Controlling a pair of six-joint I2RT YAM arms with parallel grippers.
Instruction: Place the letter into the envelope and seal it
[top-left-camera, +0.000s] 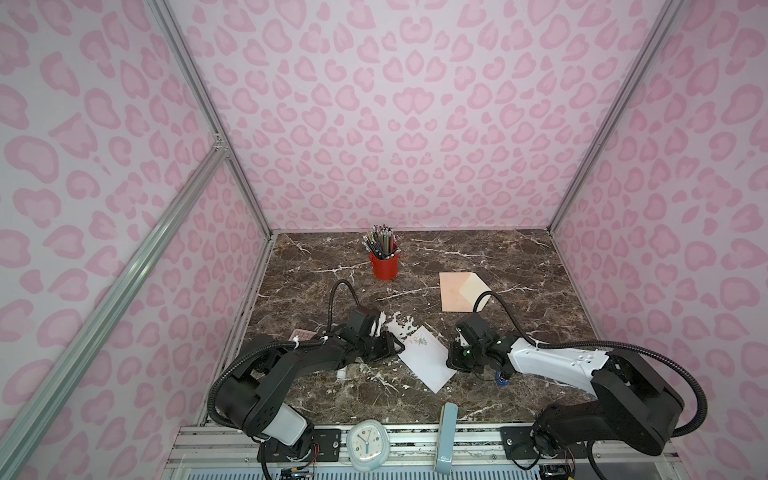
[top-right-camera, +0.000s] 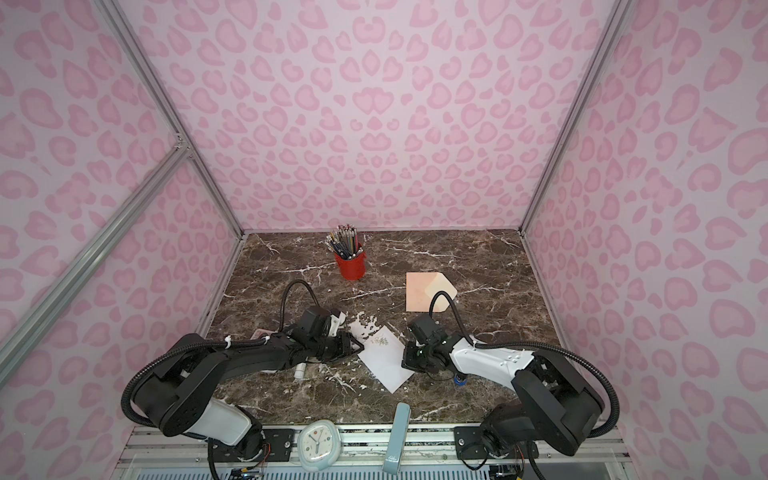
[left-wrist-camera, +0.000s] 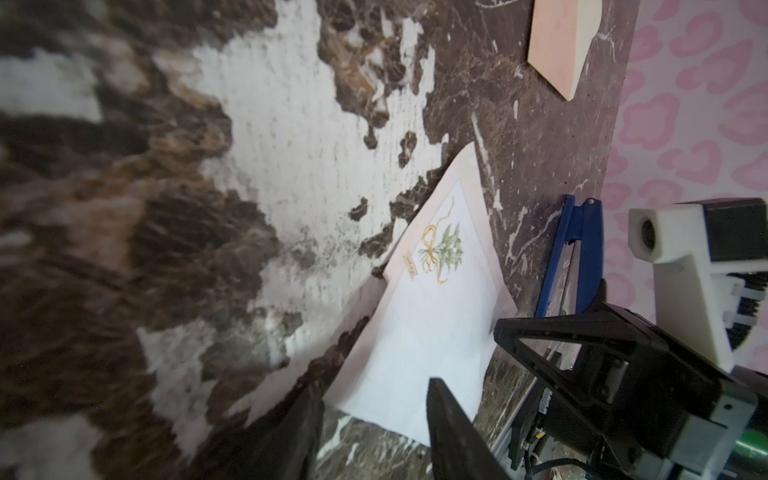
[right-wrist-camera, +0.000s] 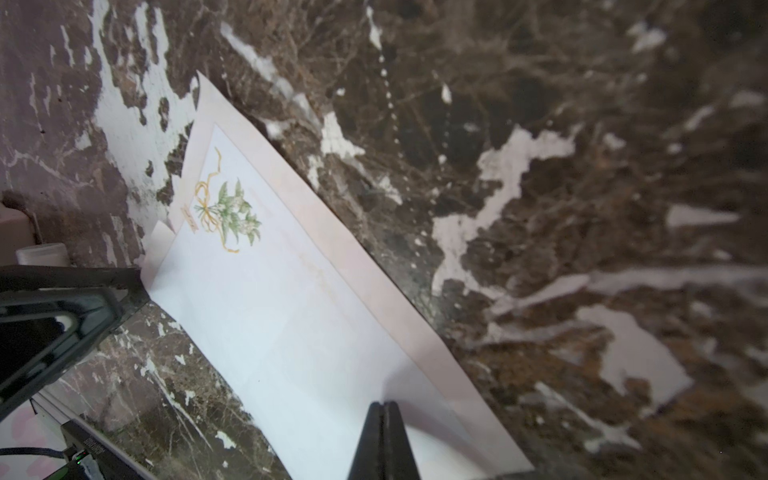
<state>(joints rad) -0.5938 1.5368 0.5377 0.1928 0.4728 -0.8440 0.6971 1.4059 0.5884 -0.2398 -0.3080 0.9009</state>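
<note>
The letter (top-left-camera: 426, 361) (top-right-camera: 384, 359), a white sheet with a small green plant drawing, lies slanted on the marble table between both arms. My left gripper (top-left-camera: 400, 347) (left-wrist-camera: 374, 399) is open at the sheet's left edge. In the left wrist view its two dark fingers (left-wrist-camera: 444, 415) stand apart with the letter (left-wrist-camera: 419, 332) edge between them. My right gripper (top-left-camera: 450, 362) (right-wrist-camera: 384, 405) is shut, its tip on or just over the letter (right-wrist-camera: 291, 324) near the right edge. The peach-pink envelope (top-left-camera: 459, 291) (top-right-camera: 424, 291) (left-wrist-camera: 561, 45) lies flat farther back, flap open toward the right.
A red cup of pencils (top-left-camera: 384, 264) stands at the back. A pink calculator (top-left-camera: 301, 334) and a white glue stick (top-left-camera: 340, 373) lie partly under my left arm. A clock (top-left-camera: 368, 444) and a pale blue object (top-left-camera: 446, 436) sit at the front edge.
</note>
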